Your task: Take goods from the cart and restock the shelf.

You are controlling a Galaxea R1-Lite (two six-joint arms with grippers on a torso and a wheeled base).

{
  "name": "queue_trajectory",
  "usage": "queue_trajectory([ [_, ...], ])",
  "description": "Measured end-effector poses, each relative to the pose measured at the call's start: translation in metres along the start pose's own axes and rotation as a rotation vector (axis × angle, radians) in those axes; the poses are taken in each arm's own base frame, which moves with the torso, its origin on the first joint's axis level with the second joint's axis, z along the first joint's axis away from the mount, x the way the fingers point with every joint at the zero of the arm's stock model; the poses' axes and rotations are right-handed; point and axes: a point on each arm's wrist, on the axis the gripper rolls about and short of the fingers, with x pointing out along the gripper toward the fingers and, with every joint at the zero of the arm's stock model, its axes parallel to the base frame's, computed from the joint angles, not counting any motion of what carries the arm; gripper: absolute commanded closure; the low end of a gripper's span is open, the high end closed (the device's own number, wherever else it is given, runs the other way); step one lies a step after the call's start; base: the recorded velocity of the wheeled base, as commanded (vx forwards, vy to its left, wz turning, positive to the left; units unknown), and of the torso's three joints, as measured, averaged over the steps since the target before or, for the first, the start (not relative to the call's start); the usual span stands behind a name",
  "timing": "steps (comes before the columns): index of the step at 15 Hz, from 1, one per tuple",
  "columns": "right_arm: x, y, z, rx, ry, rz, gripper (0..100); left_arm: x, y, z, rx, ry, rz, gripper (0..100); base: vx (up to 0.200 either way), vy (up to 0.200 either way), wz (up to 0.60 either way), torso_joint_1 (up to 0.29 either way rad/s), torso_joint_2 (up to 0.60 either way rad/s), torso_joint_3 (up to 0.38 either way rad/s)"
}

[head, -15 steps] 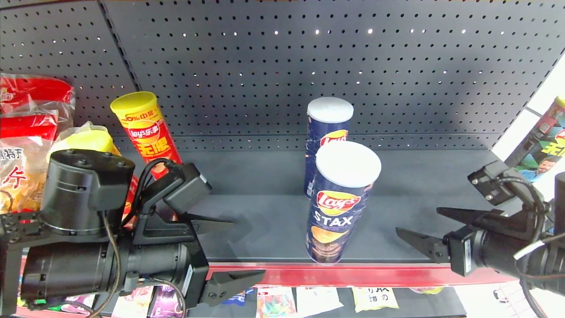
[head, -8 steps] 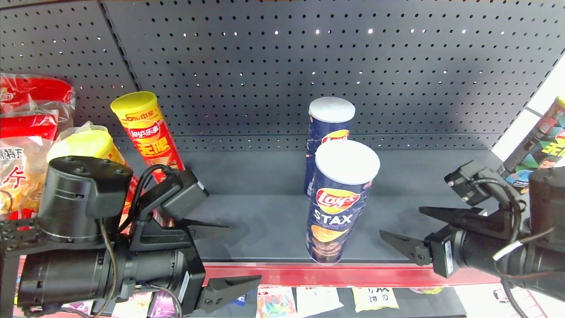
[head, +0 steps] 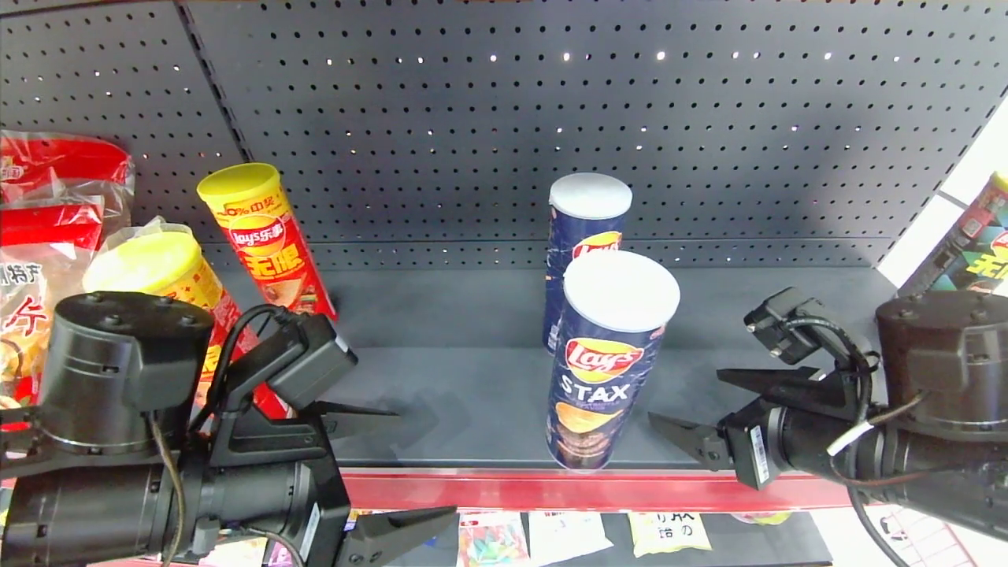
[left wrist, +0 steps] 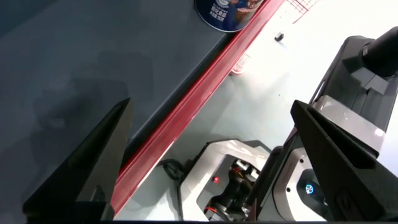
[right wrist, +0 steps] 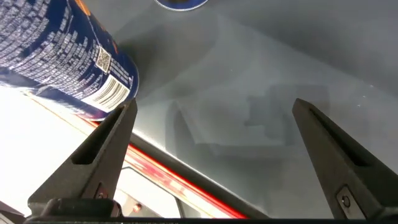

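Your left gripper (head: 424,463) and right gripper (head: 687,398) both have jaws spread and empty, either side of the front blue can (head: 606,362), upright at the front edge of the shelf (head: 472,378); the rear blue can (head: 587,216) stands just behind it

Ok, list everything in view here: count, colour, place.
Dark blue cylindrical chip cans with white lids: two, mid-shelf, one at the front edge, one behind it.
Red cylindrical chip cans with yellow lids: two, shelf's left part, one rearward, one nearer behind the left arm.
Red plastic snack bags: at least two, far left.
Grey metal shelf board: one, red front strip.
Dark grey perforated back panel: one, behind the shelf.
Small mixed-colour snack packets: several, level below.
Dark printed tall pack: one, right edge.
Left tool: one, black, open, front left of the shelf.
Right tool: one, black, open, right of the front blue can.
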Motion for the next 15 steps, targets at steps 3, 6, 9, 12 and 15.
queue_trajectory([
  [3,0.003,0.004,0.003,-0.008,-0.003,0.015,0,-0.003,-0.001,-0.002,0.0,-0.002,0.001,0,0.0,0.0,0.0,0.0,0.0,0.0],
  [6,0.006,0.009,0.006,-0.016,-0.004,0.031,0,-0.005,-0.002,-0.003,0.001,-0.005,0.002,0,0.0,0.0,0.0,0.0,0.0,0.0],
  [9,0.008,0.011,0.007,-0.02,-0.003,0.037,0,-0.005,-0.002,-0.003,0.002,-0.007,0.002,0,0.0,0.0,0.0,0.0,0.0,0.0],
  [12,0.009,0.014,0.007,-0.027,-0.003,0.05,0,-0.006,-0.002,-0.003,0.003,-0.009,0.002,0,0.0,0.0,0.0,0.0,0.0,0.0],
  [15,0.009,0.016,0.007,-0.031,-0.003,0.056,0,-0.007,-0.002,-0.002,0.004,-0.013,0.002,0,0.0,0.0,0.0,0.0,0.0,0.0],
])
